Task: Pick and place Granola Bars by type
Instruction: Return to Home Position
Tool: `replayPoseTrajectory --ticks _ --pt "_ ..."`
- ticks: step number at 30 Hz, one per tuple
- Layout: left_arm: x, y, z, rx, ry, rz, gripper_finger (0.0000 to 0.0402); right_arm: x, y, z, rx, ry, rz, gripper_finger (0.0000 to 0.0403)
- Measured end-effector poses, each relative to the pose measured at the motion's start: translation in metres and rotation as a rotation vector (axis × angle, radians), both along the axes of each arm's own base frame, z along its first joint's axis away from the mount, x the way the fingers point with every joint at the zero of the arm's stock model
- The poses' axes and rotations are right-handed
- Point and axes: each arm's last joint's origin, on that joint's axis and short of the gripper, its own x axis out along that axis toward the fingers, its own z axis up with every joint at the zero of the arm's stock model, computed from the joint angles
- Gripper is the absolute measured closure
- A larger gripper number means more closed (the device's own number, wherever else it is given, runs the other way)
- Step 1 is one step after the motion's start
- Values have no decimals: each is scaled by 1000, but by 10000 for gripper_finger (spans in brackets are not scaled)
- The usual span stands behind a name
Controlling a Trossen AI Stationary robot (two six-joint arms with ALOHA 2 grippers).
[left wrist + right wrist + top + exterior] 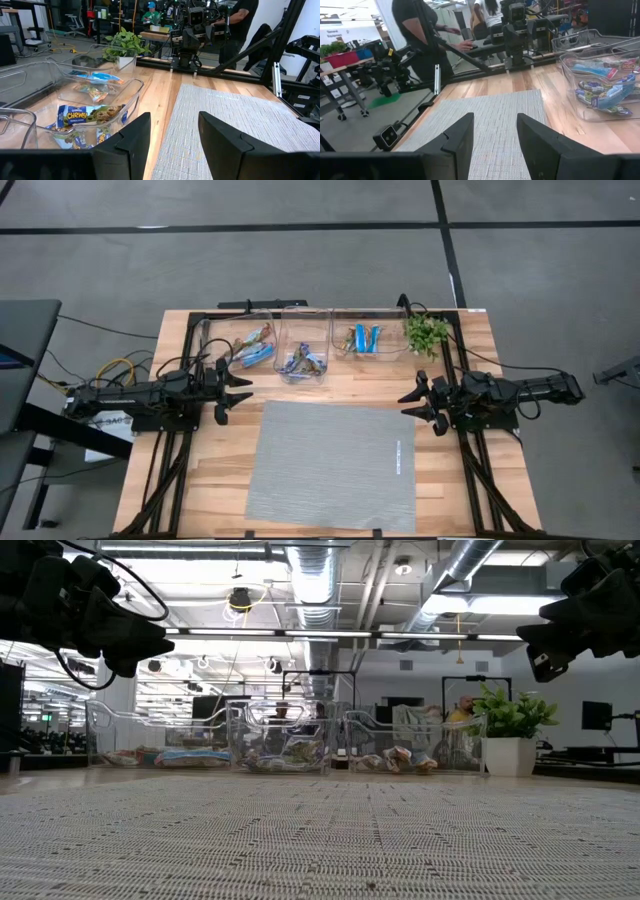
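High view is showing the granola bars (303,363) lying in three clear bins along the desk's (200,480) far edge. The left bin (218,338) is holding mostly blue ones, the middle bin (287,330) brownish multicoloured ones, and the right bin (392,330) blue and yellow ones, just beside a small potted plant (427,333). The left jaws, on the left arm (150,395), are hovering above the desk off the grey mat's (335,465) left edge, standing partly open and gripping nothing. The right jaws, on the right arm (500,395), are hovering off the mat's right edge, likewise partly open and empty.
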Motion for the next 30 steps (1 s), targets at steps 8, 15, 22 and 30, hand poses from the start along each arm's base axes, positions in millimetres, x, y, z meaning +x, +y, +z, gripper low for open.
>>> replayPoseTrajectory --ticks 8,15,22,30 --pt "0 0 0 0 0 0 244 0 0 0 0 0 0 262" --pt "0 0 0 0 0 0 244 0 0 0 0 0 0 257" --pt "0 0 0 0 0 0 244 0 0 0 0 0 0 260" --pt "0 0 0 0 0 0 244 0 0 0 0 0 0 260"
